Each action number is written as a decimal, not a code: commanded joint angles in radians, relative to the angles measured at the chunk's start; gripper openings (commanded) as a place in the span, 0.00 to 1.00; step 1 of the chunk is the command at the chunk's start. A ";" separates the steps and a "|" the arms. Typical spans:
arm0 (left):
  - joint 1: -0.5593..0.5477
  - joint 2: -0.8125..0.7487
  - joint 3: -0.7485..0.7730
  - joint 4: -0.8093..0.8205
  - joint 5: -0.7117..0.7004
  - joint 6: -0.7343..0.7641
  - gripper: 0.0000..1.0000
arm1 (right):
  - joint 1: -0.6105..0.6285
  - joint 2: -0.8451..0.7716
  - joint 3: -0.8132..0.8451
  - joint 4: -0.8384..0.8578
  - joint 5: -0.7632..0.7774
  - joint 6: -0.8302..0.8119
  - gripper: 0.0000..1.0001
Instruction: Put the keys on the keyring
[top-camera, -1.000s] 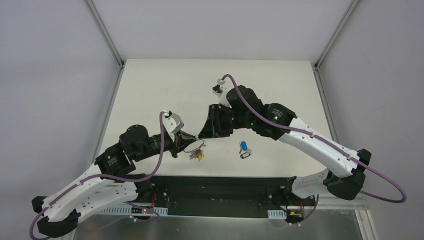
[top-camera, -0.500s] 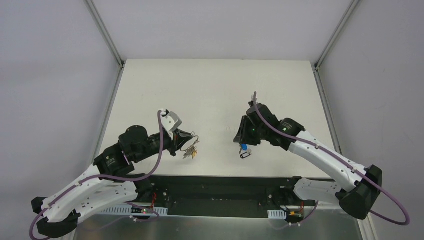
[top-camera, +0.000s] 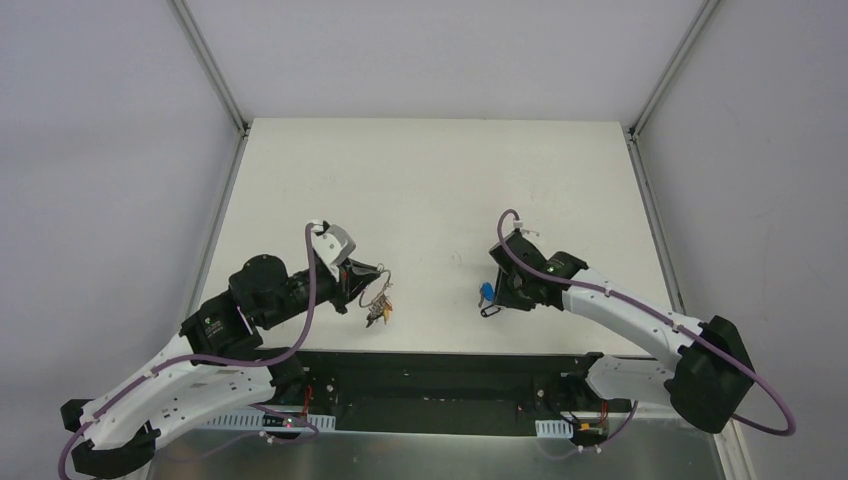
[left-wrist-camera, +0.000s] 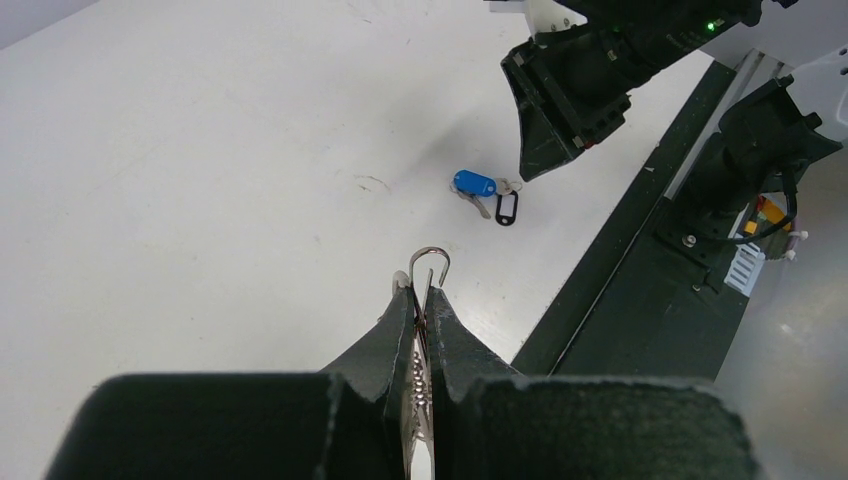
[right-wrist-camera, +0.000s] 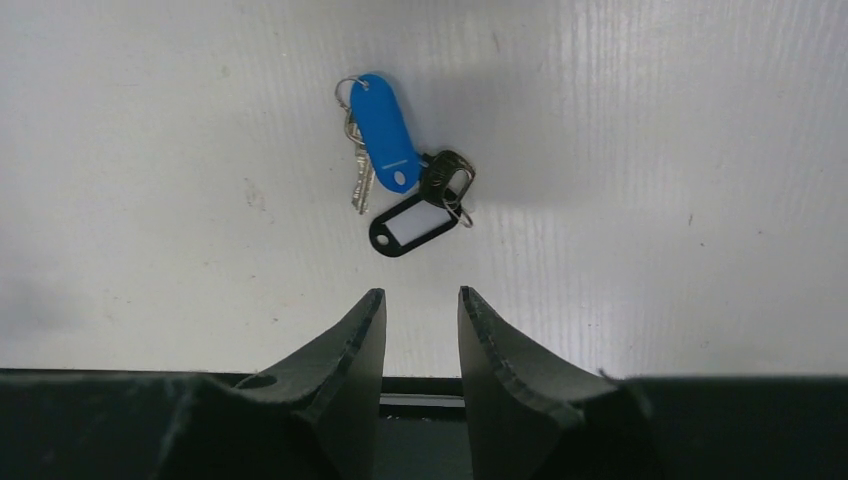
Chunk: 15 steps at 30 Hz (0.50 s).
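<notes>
- The keys lie flat on the white bench, close to its near edge and a little right of the middle
- They form one small bunch: a blue plastic tag, a black-framed tag with a white insert, and a thin silver blade beside the blue tag
- In the right wrist view the black-framed tag touches the lower end of the blue one and lies at an angle to it
- The right arm reaches in low from the right, and its jaws stand apart with nothing between them
- The bunch lies just ahead of those tips, not between them and not touched by them
- The keyring is off to the left of the bunch, clear of it and lifted off the bench
- The left arm has its jaws pressed together on the keyring, whose wire loop sticks out past the tips
- A small cluster hangs below the keyring, with a yellow-orange bit showing; its other parts are too small to tell
- A black rail runs along the near edge of the bench, between the two arm bases
</notes>
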 joint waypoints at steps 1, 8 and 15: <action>-0.006 -0.014 0.009 0.043 -0.015 -0.017 0.00 | -0.005 0.008 -0.034 0.027 0.054 -0.015 0.35; -0.006 -0.006 0.011 0.041 -0.015 -0.015 0.00 | -0.006 0.060 -0.039 0.047 0.074 -0.111 0.35; -0.006 0.002 0.009 0.041 -0.015 -0.016 0.00 | -0.018 0.144 -0.005 0.050 0.073 -0.245 0.35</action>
